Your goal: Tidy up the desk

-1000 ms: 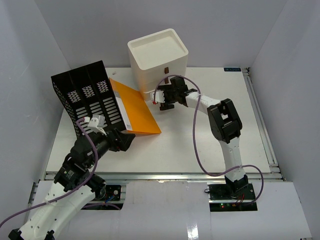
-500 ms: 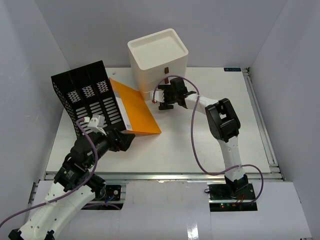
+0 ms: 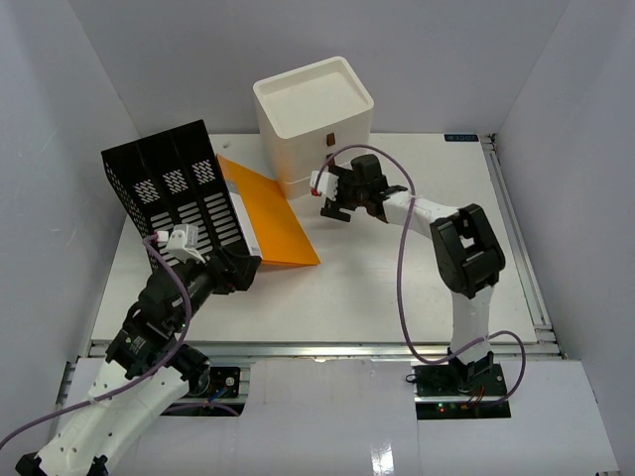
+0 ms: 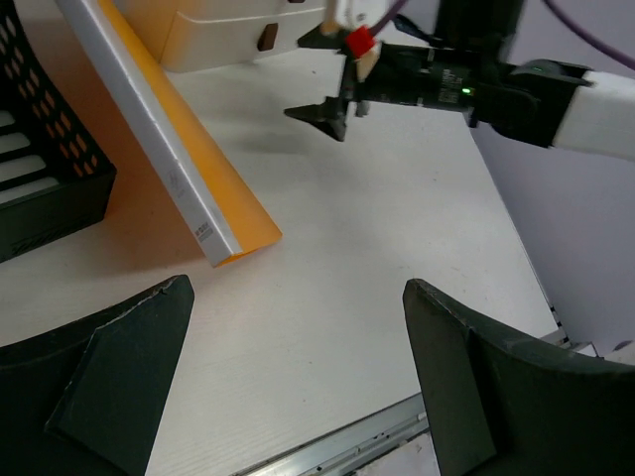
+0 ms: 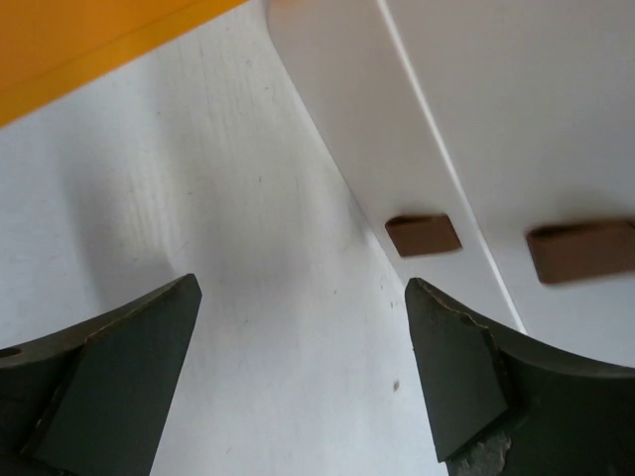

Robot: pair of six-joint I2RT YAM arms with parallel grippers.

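left tool (image 4: 298,372) gapes wide and empty near the orange folder (image 3: 270,216), right tool (image 3: 335,198) likewise by the drawer box (image 3: 316,114) on the white tabletop (image 3: 377,288); a careless nudge could shove the box.

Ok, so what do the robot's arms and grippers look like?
The left arm and right arm have white shells with black joints and a purple cable looping alongside. The left gripper and right gripper have black wedge-shaped fingers; a red tag sits by the right one.
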